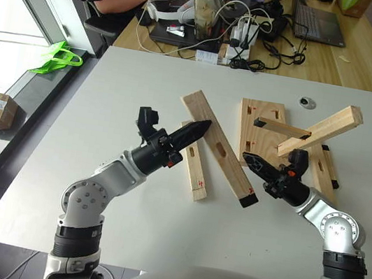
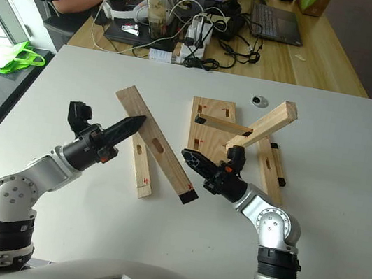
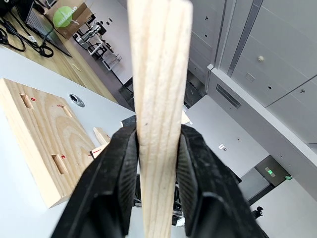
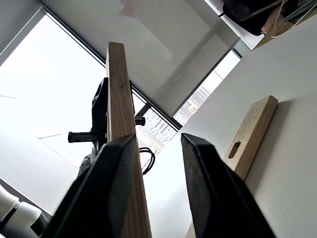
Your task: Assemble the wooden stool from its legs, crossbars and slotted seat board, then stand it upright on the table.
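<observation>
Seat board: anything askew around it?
Not the leg: it stands upright in the seat board, with a crossbar fixed to it.

My left hand point(image 1: 200, 128) is black plastic with a dull sheen, the slotted plank point(image 1: 228, 164) and the seat board point(image 1: 249, 141) at one o'clock bare, matt pale wood, the counter point(image 1: 105, 112) smooth matt white.

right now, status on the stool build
Left end effector shut on long plank. Right end effector open by its near end. Another leg standing upright in the seat board.
</observation>
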